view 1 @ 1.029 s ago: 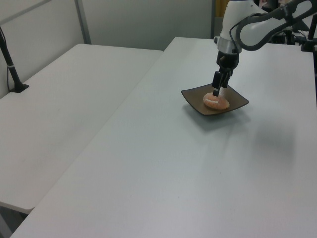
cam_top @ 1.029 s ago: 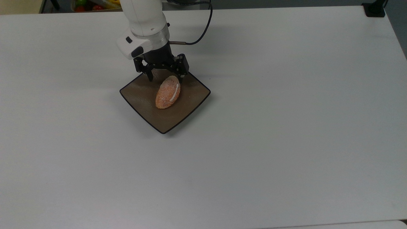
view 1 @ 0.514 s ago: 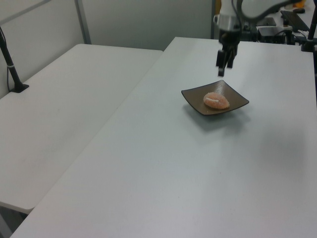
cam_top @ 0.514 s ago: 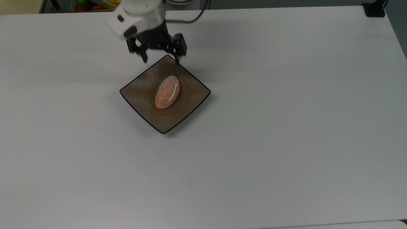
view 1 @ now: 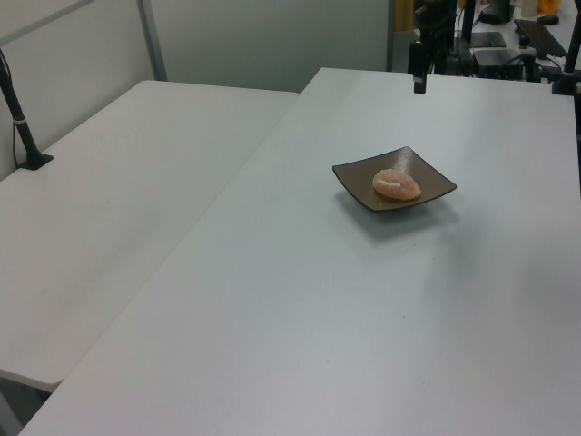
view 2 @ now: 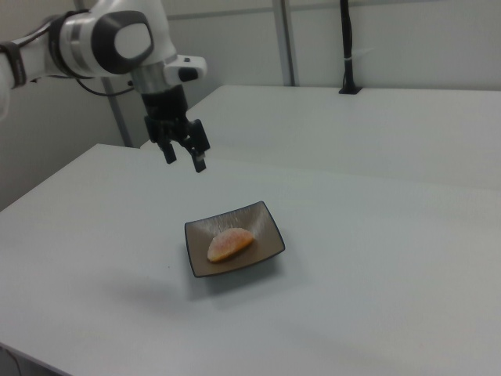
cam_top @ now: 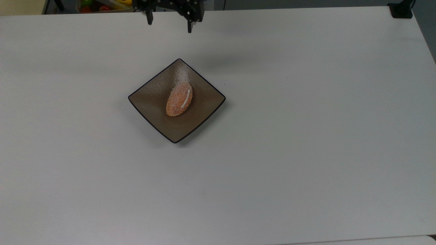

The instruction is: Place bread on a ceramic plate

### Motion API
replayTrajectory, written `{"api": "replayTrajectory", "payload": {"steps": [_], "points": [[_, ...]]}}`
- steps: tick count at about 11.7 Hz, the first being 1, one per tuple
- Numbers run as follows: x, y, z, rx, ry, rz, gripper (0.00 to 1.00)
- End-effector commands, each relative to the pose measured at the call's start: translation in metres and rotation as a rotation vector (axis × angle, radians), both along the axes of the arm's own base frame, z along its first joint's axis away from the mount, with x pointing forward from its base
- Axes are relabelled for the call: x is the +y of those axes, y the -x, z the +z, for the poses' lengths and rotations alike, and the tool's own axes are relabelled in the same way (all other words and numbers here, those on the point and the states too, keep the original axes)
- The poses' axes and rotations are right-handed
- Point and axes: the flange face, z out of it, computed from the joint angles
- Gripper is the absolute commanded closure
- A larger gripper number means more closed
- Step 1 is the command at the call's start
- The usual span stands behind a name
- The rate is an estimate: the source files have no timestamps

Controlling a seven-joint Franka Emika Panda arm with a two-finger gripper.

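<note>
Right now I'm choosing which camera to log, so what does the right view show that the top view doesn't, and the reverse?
Right view alone: the white arm above the open gripper, a second table behind, and a black post standing on it.
Top view alone: most of the white table from above, the ceramic plate as a diamond, the white stripe along the bread, and colourful items past the far edge.
Both: the bread lying free on the plate, with the gripper empty and well clear of it.
</note>
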Motion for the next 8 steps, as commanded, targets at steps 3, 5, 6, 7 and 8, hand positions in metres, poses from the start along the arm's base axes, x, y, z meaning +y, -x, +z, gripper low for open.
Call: {"api": "replayTrajectory", "payload": {"steps": [3, 5, 6, 7, 8], "points": [[0.0142, 0.0074, 0.0120, -0.051, 0.015, 0.061, 0.00], [0.0133, 0.0069, 0.0098, -0.046, 0.017, 0.082, 0.00], [0.0133, 0.0080, 0.0101, -0.042, 0.016, 0.081, 0.00], [0.0125, 0.0076, 0.0104, -0.045, 0.016, 0.082, 0.00], [0.0134, 0.0071, 0.0097, -0.045, 0.016, 0.083, 0.00]]}}
